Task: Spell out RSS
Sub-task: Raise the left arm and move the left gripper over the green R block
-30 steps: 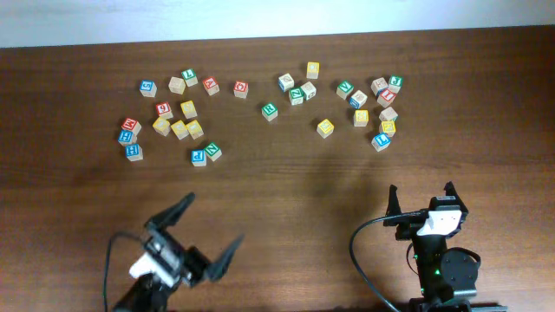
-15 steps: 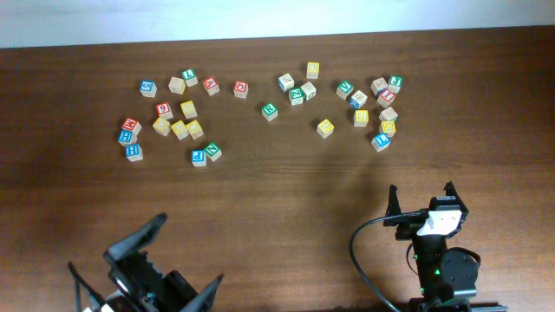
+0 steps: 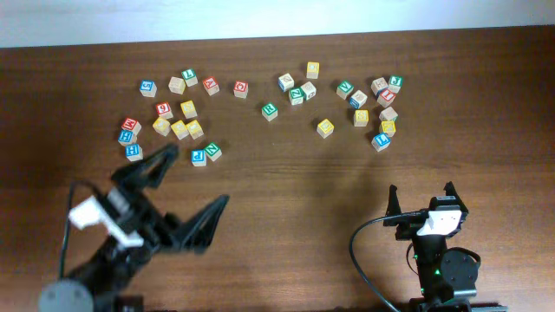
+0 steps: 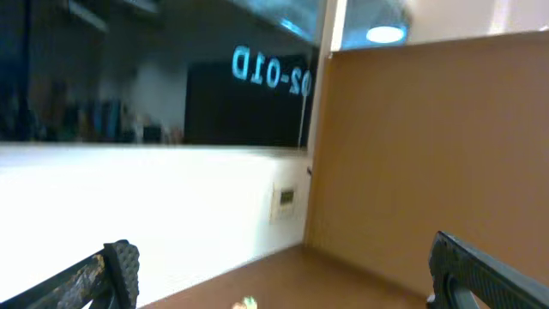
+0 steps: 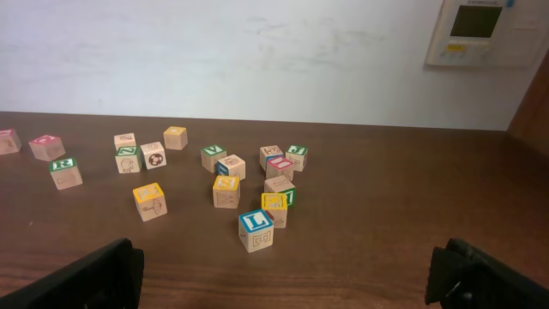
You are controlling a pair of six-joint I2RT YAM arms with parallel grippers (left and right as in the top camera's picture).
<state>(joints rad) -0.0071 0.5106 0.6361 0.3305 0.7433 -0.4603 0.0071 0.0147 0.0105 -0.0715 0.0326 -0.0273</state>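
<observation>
- Left arm is up off the desk (image 3: 303, 199) at the near left, angled towards the far right; its wrist camera is tipped high and sees wall and a brown panel, with just a bit of a cube at the bottom edge
- Left claw (image 3: 199, 176) is spread wide, nothing between the jaws; from overhead one finger tip appears just short of the near cubes of the left cluster (image 3: 173, 117)
- Right arm sits folded at the near right edge, pointing straight at the far side
- Right claw (image 3: 421, 189) is wide apart too, empty, both dark finger tips showing in the bottom corners of its wrist view
- Green R cube (image 3: 270, 111) lies alone on the desk in the middle of the spread, between the left and right clusters, well apart from both claws
- Yellow S cube (image 5: 226, 190) sits in the right cluster, far ahead of the right claw, just beside a blue-topped L cube (image 5: 256, 230) and its neighbours
- Lone yellow cube (image 3: 325, 127) rests between the R cube and the right cluster; its letter is too small to read
- The second S I cannot pick out among the yellow faces
</observation>
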